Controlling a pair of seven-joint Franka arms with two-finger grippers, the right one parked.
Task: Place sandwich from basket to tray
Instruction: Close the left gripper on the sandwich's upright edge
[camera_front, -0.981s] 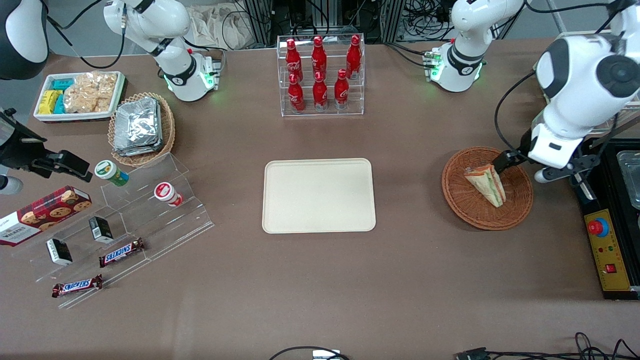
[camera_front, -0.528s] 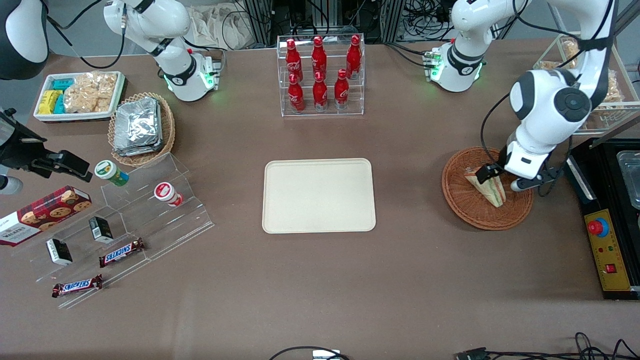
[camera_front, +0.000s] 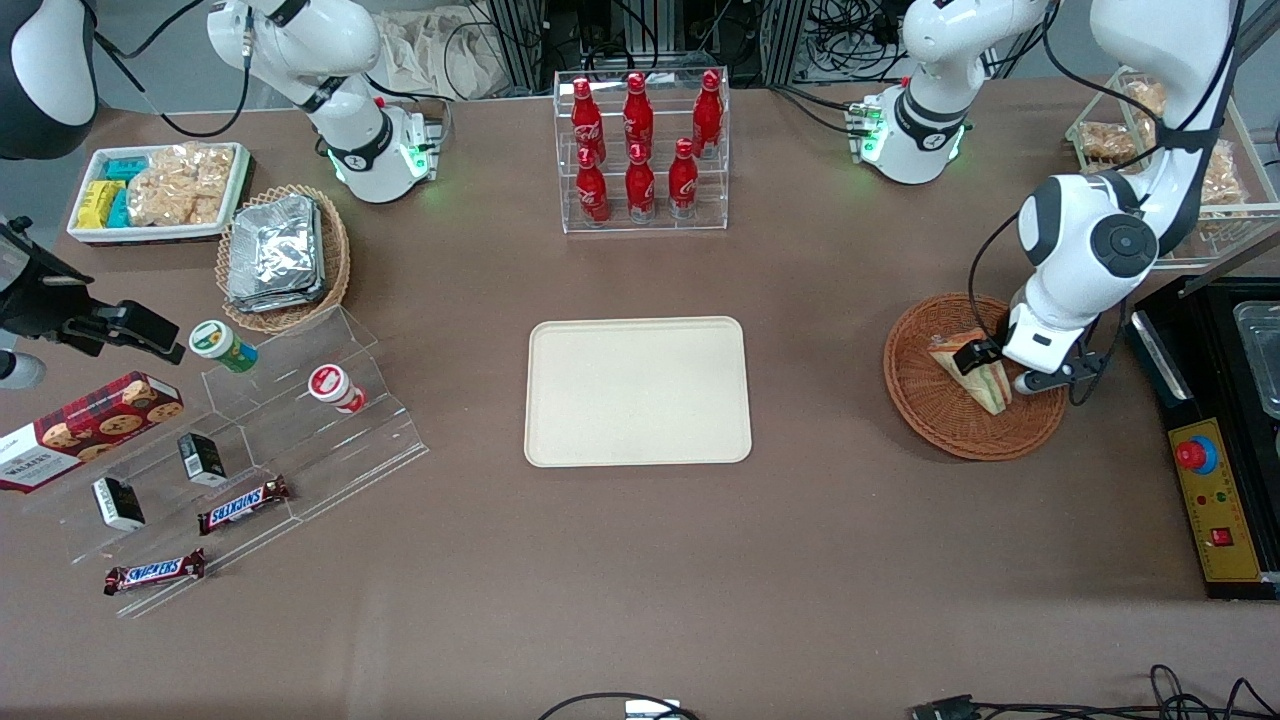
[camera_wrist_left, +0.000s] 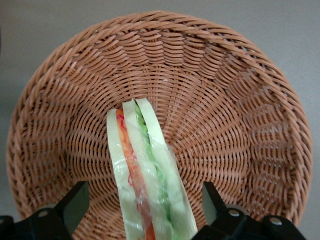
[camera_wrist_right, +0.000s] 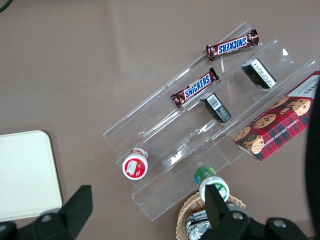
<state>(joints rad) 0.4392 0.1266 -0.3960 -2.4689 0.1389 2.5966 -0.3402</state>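
One sandwich, lying in the basket.
Down over it sits the gripper, fingers spread wide on either side of the wedge and gripping nothing; the tray sits well apart toward the parked arm's end.

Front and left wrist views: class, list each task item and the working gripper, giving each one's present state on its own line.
Wrapped triangular sandwich: lying in the basket, between the open fingers, not lifted.
Round reddish-brown wicker basket: holds the sandwich.
Flat beige rectangular tray: nothing on it.
Left gripper: open, low over the basket, straddling the sandwich.
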